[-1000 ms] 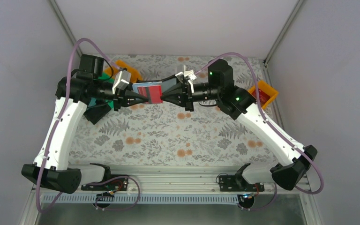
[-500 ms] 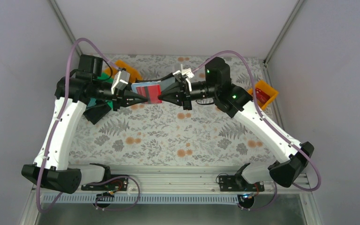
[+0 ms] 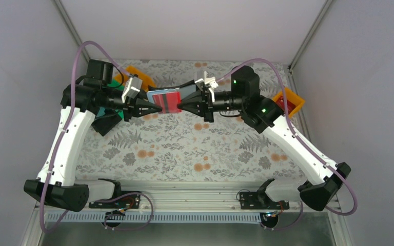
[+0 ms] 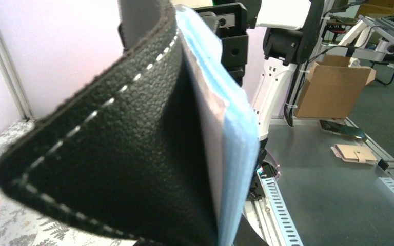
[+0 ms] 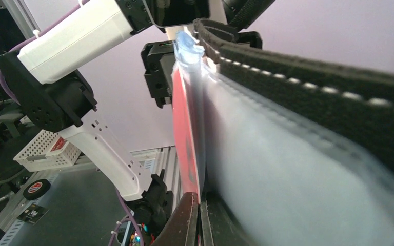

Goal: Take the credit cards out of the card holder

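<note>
above the floral table (image 3: 184,148), the left gripper (image 3: 154,105) clamps the card holder (image 4: 107,154) aloft as an anchor so the right gripper (image 3: 180,106), seemingly pinched on the red card (image 3: 166,101), can pull it free.

On the floral table (image 3: 184,148), one orange bin (image 3: 146,81) sits far-left, a second orange bin (image 3: 293,97) far-right.
</note>
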### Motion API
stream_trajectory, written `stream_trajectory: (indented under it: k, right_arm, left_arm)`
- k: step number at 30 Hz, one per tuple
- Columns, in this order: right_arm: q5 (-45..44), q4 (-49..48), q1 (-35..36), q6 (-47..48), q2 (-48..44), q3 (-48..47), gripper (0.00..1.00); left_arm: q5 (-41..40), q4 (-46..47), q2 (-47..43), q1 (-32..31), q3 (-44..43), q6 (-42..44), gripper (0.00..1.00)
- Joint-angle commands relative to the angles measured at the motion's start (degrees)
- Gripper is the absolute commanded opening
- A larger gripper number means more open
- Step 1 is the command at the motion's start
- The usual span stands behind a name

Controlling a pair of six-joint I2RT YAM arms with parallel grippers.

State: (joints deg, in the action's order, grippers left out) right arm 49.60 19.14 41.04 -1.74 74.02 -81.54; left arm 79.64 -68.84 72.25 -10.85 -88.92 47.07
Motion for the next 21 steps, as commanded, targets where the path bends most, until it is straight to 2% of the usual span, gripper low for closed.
stream_trajectory:
  k: [1,18,21]
  right_arm:
    - [-2.68,0.43,-1.44,1.09,-1.87,-0.34,0.04]
    - [-5.85,12.12,-7.38,6.84,-4.83,-1.45,0.04]
    - [-14.34,16.56,-8.14,8.82,-6.39,-4.34,0.04]
  left_arm:
    - [3.35,0.61,-1.34,0.32,0.18,0.77,0.03]
    - [2.97,2.83,-1.37,2.99,1.50,-2.27,0.02]
    - [-1.12,9.81,-1.94,4.83,3.21,-11.93,0.02]
